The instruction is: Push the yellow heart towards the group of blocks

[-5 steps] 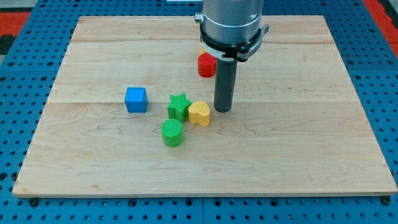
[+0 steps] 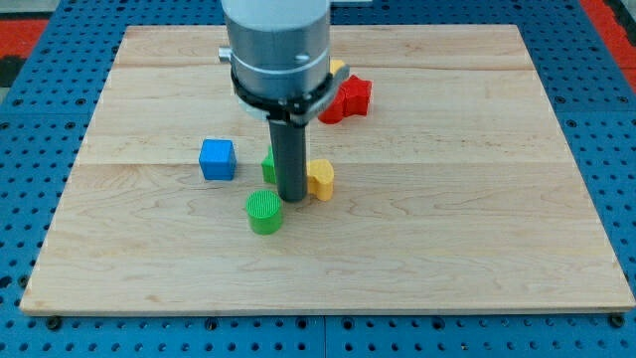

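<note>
The blue cube [image 2: 217, 159] sits well to the view's left of the tip [image 2: 292, 197], apart from every other block. The green cylinder [image 2: 264, 212] lies just beside the tip, below it and slightly to the view's left. A second green block [image 2: 268, 165], its shape mostly hidden by the rod, shows at the rod's left edge, just above the tip. The arm carries no claw; it ends in a plain rod, so nothing opens, closes or holds. The yellow heart [image 2: 320, 178] lies immediately to the view's right of the tip, touching or nearly touching the rod.

Task status, as a judgement: the rod stands between the heart and the two green blocks, so the push does not look complete.

Above and to the right of the tip, a red block [image 2: 348, 97] of irregular outline lies well apart, with a yellow block [image 2: 337, 68] barely visible behind the arm.

The surface is a pale wooden board [image 2: 477, 219] resting on a blue perforated base [image 2: 30, 149].
</note>
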Available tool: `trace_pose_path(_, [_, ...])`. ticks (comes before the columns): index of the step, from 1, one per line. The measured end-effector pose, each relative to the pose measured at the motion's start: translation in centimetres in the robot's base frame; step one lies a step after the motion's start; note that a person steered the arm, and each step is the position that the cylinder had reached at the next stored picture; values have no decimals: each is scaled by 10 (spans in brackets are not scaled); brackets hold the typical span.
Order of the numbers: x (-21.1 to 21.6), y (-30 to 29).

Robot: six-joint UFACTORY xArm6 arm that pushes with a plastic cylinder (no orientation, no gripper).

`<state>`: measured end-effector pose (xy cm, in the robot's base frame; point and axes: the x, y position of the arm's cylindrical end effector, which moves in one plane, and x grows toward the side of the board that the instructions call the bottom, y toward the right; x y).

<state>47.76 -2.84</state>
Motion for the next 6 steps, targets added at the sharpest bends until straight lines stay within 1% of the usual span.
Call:
trace_pose_path(1, [-42,6])
trace_pose_path(2, [-6,8])
trace_pose_path(3, [12,51])
trace_pose_path(4, [-63,56])
trace_pose_path(5, [-93,54])
trace_pose_path(6, [-52,61])
